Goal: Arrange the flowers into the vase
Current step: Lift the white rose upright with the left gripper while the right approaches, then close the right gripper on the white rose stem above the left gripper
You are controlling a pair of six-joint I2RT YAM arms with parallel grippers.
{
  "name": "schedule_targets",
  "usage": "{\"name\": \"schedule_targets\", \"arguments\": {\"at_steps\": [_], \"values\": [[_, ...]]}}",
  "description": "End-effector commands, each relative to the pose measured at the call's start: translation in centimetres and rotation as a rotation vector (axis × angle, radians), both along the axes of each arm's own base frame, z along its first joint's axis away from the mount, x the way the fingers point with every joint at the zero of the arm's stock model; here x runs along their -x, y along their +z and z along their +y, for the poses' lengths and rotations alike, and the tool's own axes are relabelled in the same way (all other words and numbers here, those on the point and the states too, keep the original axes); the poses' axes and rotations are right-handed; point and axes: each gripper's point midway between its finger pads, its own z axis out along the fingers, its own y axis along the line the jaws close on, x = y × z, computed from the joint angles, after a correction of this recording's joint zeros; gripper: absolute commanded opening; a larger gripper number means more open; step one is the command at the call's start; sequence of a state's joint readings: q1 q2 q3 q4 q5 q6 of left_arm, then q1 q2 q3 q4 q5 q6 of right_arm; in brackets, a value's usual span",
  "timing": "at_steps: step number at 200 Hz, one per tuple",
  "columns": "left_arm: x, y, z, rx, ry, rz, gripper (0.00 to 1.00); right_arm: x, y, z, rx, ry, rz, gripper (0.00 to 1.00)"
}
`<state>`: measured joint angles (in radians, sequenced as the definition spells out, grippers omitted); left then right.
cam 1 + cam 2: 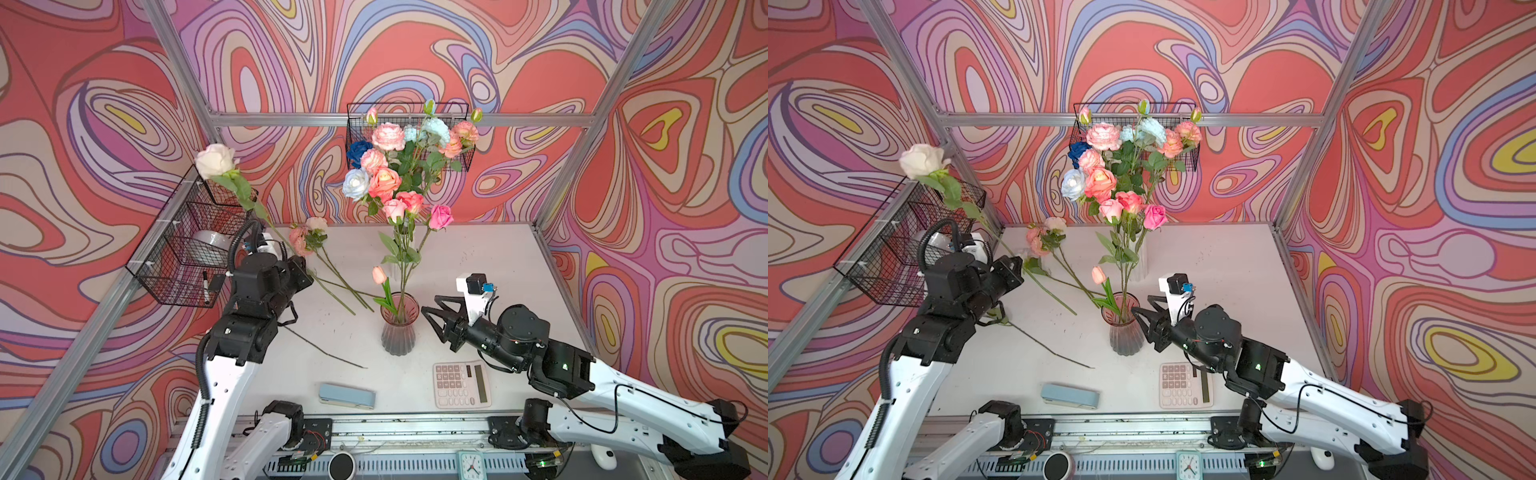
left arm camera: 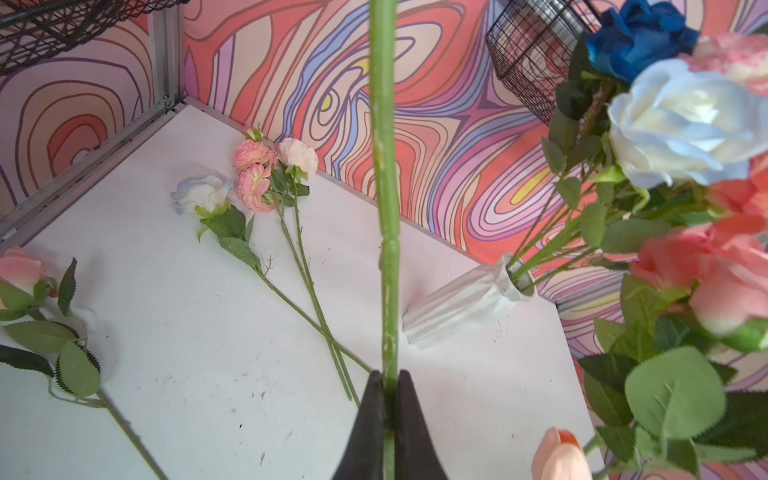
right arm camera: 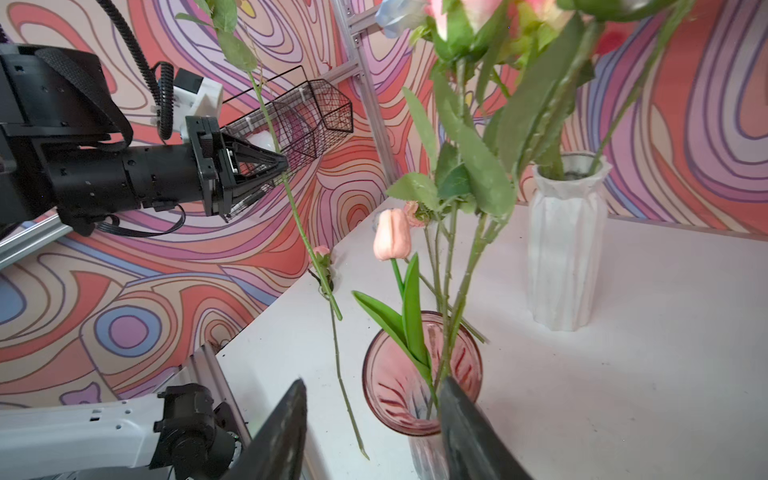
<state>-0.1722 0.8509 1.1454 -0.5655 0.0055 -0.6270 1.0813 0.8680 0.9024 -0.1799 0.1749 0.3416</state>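
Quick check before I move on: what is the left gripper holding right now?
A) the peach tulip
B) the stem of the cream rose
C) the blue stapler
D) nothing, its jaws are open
B: in the left wrist view the left gripper is shut on a green stem, and in a top view that stem runs up to the cream rose.

Swirl-patterned pink walls (image 1: 415, 50), aluminium frame (image 1: 291, 119), white tabletop (image 1: 498, 266), black wire wall baskets (image 1: 178, 286)
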Motion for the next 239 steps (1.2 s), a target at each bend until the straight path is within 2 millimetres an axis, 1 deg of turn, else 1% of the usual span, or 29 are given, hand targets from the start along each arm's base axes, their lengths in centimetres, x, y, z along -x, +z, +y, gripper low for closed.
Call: {"name": "schedule_targets", "arguments": {"at_steps": [1, 18, 22, 26, 44, 58, 69, 89, 114, 134, 142, 149, 157, 171, 175, 182, 196, 204, 221, 239], "values": [[3.4, 1.9, -2.0, -0.037, -0.170, -0.043, 0.00, 1.8, 1.6, 2.7, -0.010, 0.165, -0.004, 0.54], [5.8, 3.9, -3.8, -0.032, -0.303, -0.111, 0.00, 2.8, 2.1, 5.3, 0.009, 0.258, -0.004, 0.55], [6.4, 4.2, -4.2, -0.027, -0.330, -0.122, 0.00, 3.0, 1.9, 5.9, 0.023, 0.275, -0.001, 0.55], [6.9, 4.6, -4.5, -0.024, -0.359, -0.136, 0.00, 3.3, 2.2, 6.6, 0.027, 0.294, -0.007, 0.55], [9.7, 6.3, -7.0, 0.009, -0.539, -0.215, 0.00, 4.4, 2.8, 9.5, 0.065, 0.354, -0.031, 0.56], [11.6, 7.2, -8.1, 0.026, -0.636, -0.276, 0.01, 4.7, 3.4, 11.4, 0.073, 0.384, -0.052, 0.57], [12.8, 7.5, -8.6, 0.027, -0.680, -0.309, 0.01, 4.8, 3.9, 12.7, 0.074, 0.411, -0.059, 0.58], [14.8, 7.9, -9.5, 0.025, -0.779, -0.346, 0.01, 5.0, 4.7, 14.6, 0.078, 0.446, -0.072, 0.60], [17.2, 8.4, -10.9, 0.045, -0.918, -0.405, 0.01, 5.5, 5.5, 16.3, 0.075, 0.495, -0.081, 0.61], [18.2, 8.7, -11.1, 0.052, -0.955, -0.433, 0.01, 6.1, 5.7, 17.2, 0.074, 0.535, -0.077, 0.59], [18.4, 8.8, -11.2, 0.053, -0.965, -0.435, 0.01, 6.4, 5.7, 17.5, 0.072, 0.552, -0.076, 0.55], [18.5, 8.9, -11.3, 0.055, -0.975, -0.435, 0.01, 6.7, 5.8, 17.7, 0.069, 0.564, -0.074, 0.49], [18.5, 8.9, -11.4, 0.059, -0.987, -0.431, 0.02, 6.9, 5.8, 17.7, 0.065, 0.573, -0.073, 0.38], [18.4, 8.9, -11.6, 0.069, -0.999, -0.420, 0.05, 7.0, 5.8, 17.7, 0.055, 0.578, -0.073, 0.14], [18.2, 8.9, -11.6, 0.072, -0.997, -0.416, 0.09, 7.1, 5.8, 17.7, 0.053, 0.579, -0.072, 0.08], [18.0, 8.9, -11.5, 0.079, -0.988, -0.413, 0.22, 7.3, 5.9, 17.6, 0.046, 0.581, -0.077, 0.00], [17.7, 9.2, -11.4, 0.105, -0.963, -0.422, 0.58, 7.4, 6.1, 17.1, 0.024, 0.576, -0.082, 0.00], [17.3, 9.4, -11.2, 0.122, -0.938, -0.425, 0.75, 7.4, 6.3, 16.8, 0.005, 0.568, -0.087, 0.00], [16.6, 9.7, -10.7, 0.150, -0.881, -0.432, 0.86, 7.2, 6.8, 15.7, -0.033, 0.530, -0.102, 0.00], [15.7, 9.7, -10.0, 0.175, -0.804, -0.434, 0.91, 6.5, 7.3, 14.1, -0.066, 0.461, -0.126, 0.00]]}}
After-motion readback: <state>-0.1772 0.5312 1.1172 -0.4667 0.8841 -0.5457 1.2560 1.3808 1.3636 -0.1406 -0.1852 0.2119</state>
